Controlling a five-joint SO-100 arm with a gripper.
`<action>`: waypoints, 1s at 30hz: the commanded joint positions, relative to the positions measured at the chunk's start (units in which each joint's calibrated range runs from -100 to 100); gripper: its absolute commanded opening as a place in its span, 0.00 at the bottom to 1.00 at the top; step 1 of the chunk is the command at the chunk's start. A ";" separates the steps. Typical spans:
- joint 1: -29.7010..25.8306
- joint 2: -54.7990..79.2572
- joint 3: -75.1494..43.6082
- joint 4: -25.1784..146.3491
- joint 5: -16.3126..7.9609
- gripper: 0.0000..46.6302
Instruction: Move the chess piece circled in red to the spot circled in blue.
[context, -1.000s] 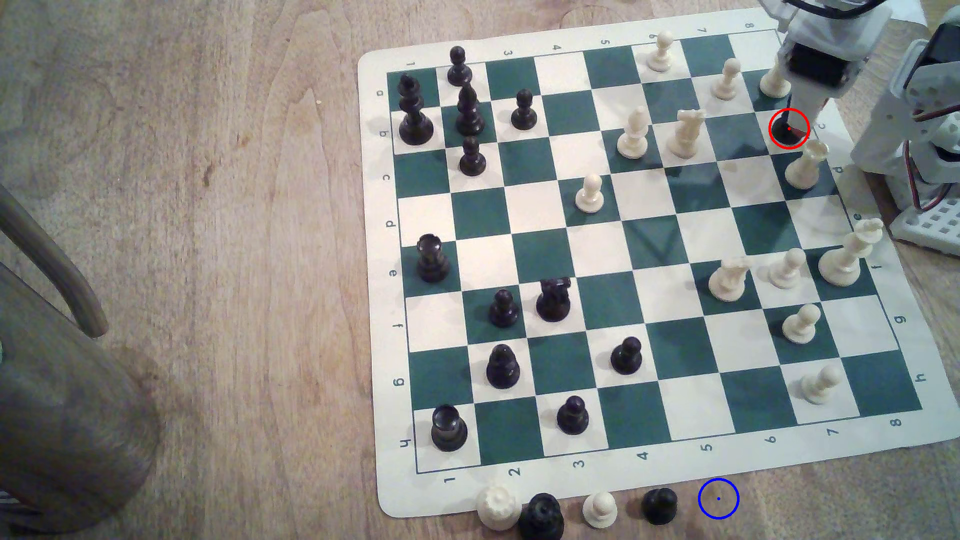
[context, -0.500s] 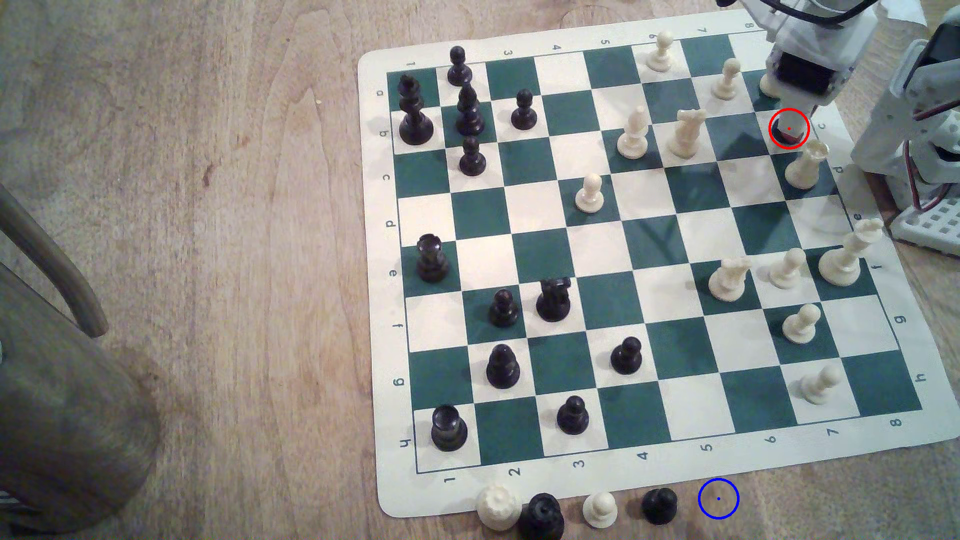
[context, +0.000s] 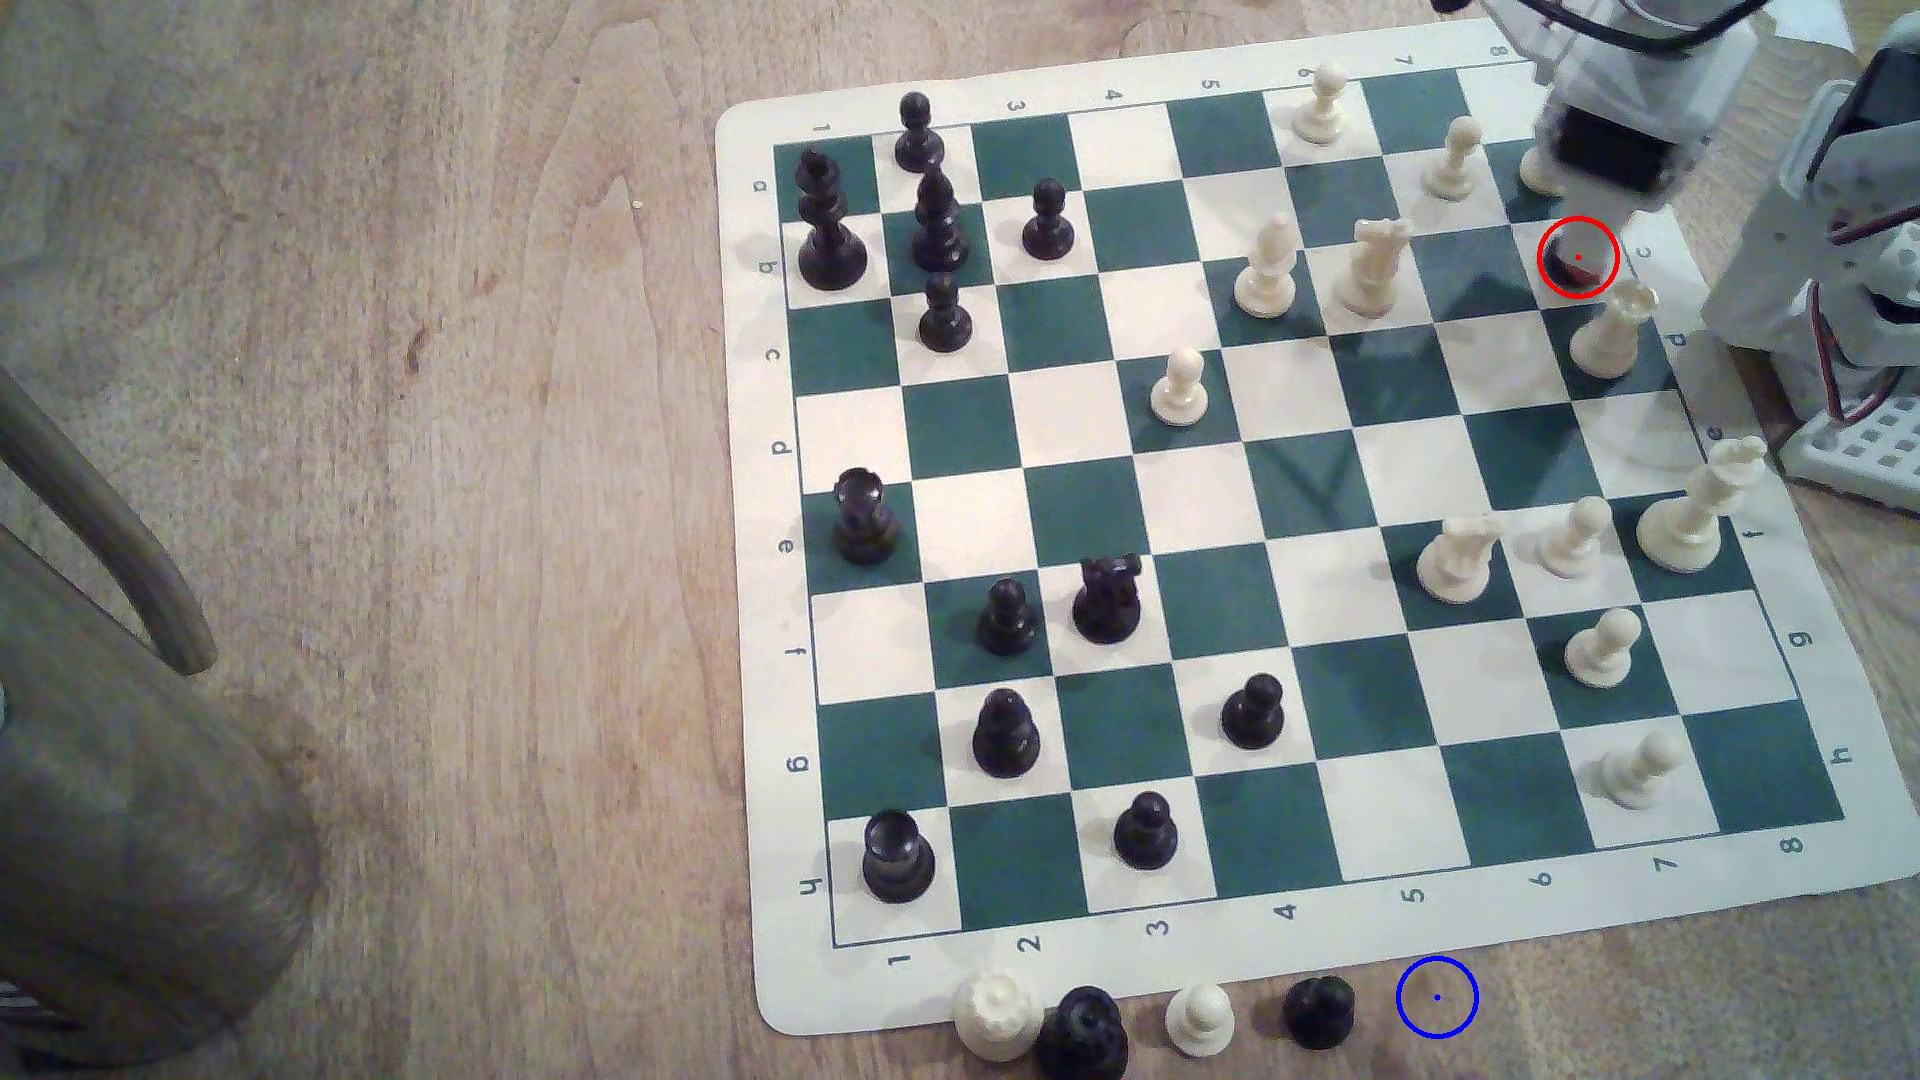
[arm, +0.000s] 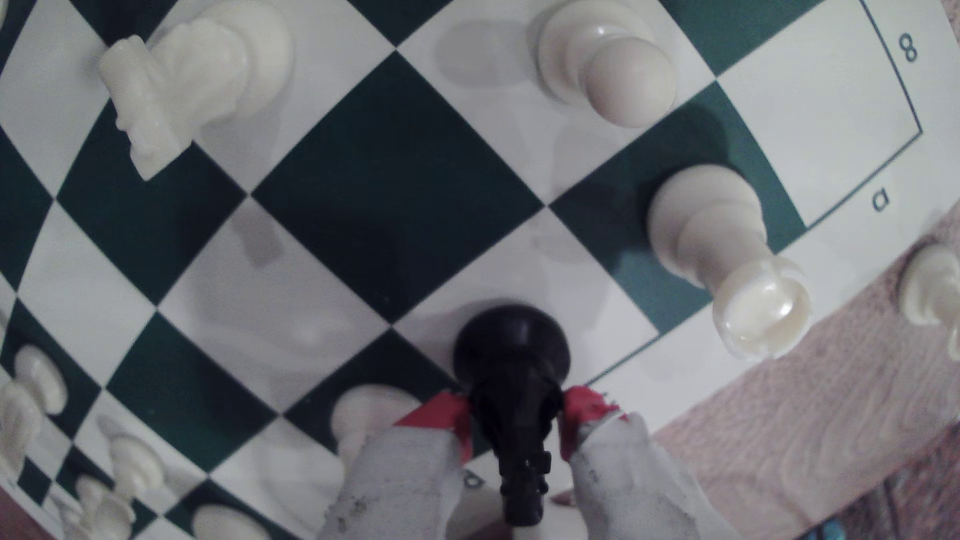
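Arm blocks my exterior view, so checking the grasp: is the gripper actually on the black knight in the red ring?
Observer: Yes. In the wrist view the gripper is closed on the black knight, with a red-taped fingertip against each side.
Operator: Knight tipped?
Observer: It looks upright, round base toward the board.
Operator: Neighbours touching it?
Observer: No. The white rook toward the board's corner stands apart from it, on its own dark square.

Pale, grainy wood tabletop (context: 416, 415) spreads wide under soft, warm, even light, while a blurred brownish object with a curved bar (context: 114, 748) looms at the exterior view's left.
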 joint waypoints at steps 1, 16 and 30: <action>-1.33 -4.45 -5.35 4.41 -0.73 0.00; -23.54 3.36 -44.42 21.45 -9.43 0.00; -49.59 23.99 -65.64 21.12 -14.11 0.00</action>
